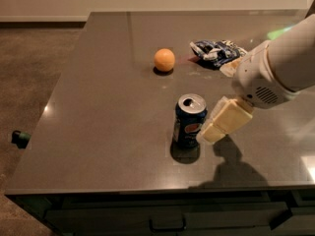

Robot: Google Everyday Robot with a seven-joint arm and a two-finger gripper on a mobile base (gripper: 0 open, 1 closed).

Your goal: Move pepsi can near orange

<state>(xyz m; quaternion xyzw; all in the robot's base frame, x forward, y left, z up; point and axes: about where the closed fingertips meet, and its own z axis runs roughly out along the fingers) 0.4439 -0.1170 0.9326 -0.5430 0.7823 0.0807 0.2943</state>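
The pepsi can stands upright on the dark grey table, near the front middle. The orange lies on the table behind it, a little to the left. My gripper comes in from the right on a white arm, and its cream fingertips are right beside the can's right side, at about mid height.
A flat blue-and-white snack bag lies at the back right, behind the arm. The table's front edge runs just below the can, with drawers under it. A small dark object sits on the floor at the left.
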